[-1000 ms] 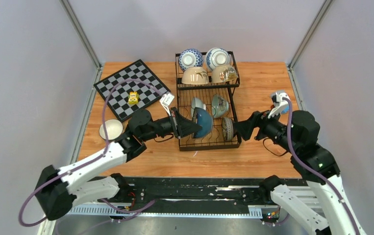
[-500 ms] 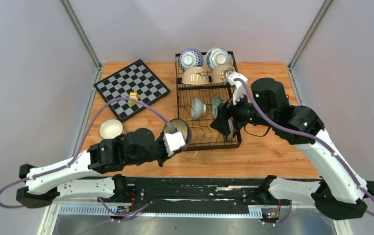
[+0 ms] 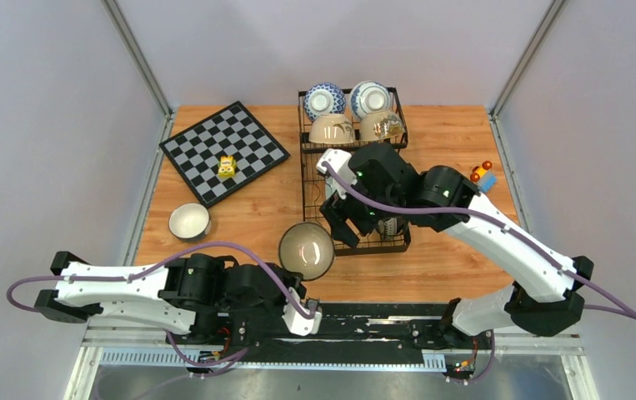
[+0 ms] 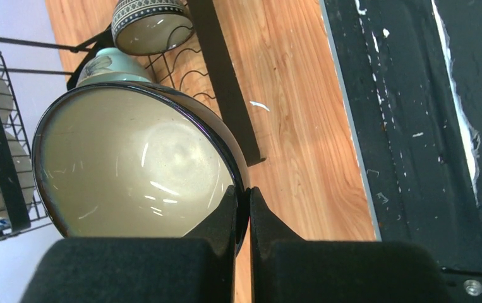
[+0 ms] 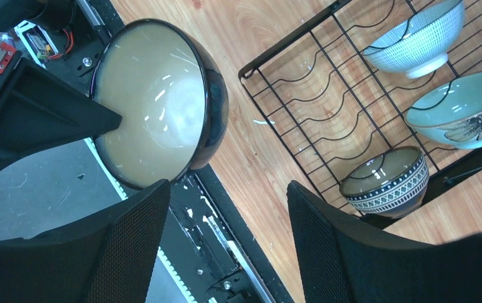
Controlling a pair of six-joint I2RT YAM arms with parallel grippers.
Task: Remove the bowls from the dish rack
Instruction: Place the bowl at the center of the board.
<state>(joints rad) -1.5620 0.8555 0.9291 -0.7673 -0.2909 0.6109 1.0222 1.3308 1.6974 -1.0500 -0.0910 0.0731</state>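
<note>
My left gripper is shut on the near rim of a dark-glazed bowl with a cream inside, and holds it over the wood in front of the dish rack. In the left wrist view the fingers pinch that rim. My right gripper is open and empty over the rack's lower tray front. The lower tray holds a blue-lined bowl, a pale teal bowl and a band-patterned bowl. The upper basket holds two blue-and-white bowls and two beige bowls.
A cream bowl sits on the table at the left. A checkerboard with a small yellow piece lies at the back left. A small coloured toy sits right of the rack. A black rail runs along the near edge.
My left arm has drawn back toward the near edge with the dark bowl, out of the rack. My right arm has swung left over the rack's lower tray.
</note>
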